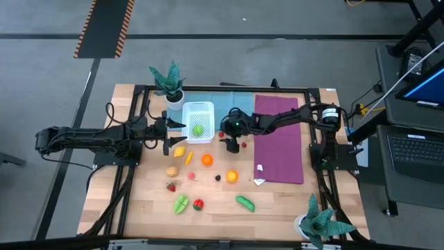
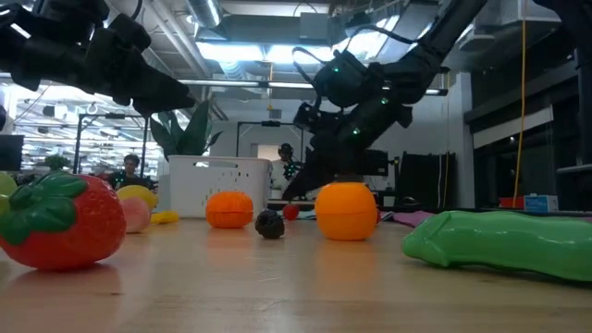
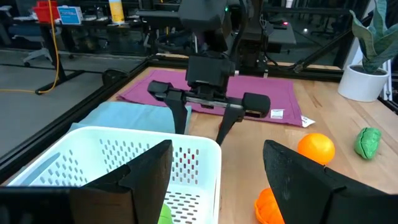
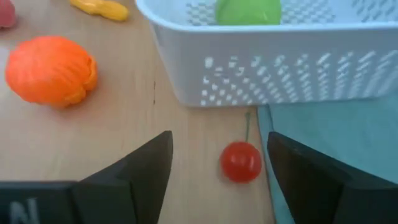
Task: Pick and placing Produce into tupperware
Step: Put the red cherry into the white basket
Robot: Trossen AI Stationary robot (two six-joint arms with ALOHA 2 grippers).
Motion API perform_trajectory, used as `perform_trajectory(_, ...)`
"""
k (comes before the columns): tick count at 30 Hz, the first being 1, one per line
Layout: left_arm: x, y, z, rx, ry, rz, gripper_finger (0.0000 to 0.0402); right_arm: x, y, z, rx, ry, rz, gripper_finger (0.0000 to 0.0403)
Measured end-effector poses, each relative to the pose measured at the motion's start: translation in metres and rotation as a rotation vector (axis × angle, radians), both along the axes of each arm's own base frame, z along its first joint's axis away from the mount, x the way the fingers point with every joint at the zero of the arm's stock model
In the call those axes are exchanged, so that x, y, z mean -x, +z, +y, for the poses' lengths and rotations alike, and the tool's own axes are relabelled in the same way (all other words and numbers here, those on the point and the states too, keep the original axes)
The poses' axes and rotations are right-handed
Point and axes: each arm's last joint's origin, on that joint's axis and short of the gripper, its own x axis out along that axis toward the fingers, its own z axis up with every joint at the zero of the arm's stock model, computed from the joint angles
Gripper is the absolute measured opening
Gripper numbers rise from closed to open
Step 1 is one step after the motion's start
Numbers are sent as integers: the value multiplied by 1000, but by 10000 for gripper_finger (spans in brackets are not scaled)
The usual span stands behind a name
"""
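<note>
The tupperware (image 1: 198, 119), a white perforated basket, stands at the table's far middle with a green fruit (image 1: 198, 129) inside. My right gripper (image 4: 217, 186) hangs open just right of it, slanting down, its fingers either side of a small red cherry (image 4: 241, 162) that lies on the table; they do not touch it. My left gripper (image 3: 217, 180) waits open at the basket's left side (image 1: 172, 133). More produce lies loose nearer the front: oranges (image 1: 206, 160) (image 1: 232, 176), a yellow piece (image 1: 179, 151), a strawberry (image 2: 60, 222), a green cucumber (image 1: 244, 202).
A purple cloth (image 1: 277, 139) lies on the table's right, a teal cloth (image 1: 222, 103) behind the basket. Potted plants stand at the far left (image 1: 170, 83) and the near right corner (image 1: 320, 222). An orange segmented piece (image 4: 51, 68) sits close to the basket.
</note>
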Motion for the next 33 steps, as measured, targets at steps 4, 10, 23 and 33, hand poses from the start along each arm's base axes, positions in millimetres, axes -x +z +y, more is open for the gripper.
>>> perform_trajectory(4, 0, 0, 0, 0, 0, 0, 244, 3, -2, -1, 25, -42, 71, 257)
perform_trajectory(10, 0, 0, 0, 0, 0, 1, 244, 1, -11, -2, 25, -44, 77, 257)
perform_trajectory(23, 0, 0, 0, 0, 1, 1, 244, -5, -19, -1, 33, -39, 42, 257)
perform_trajectory(33, 0, 0, 0, 0, 0, 1, 244, -5, -25, 0, 18, -26, 56, 257)
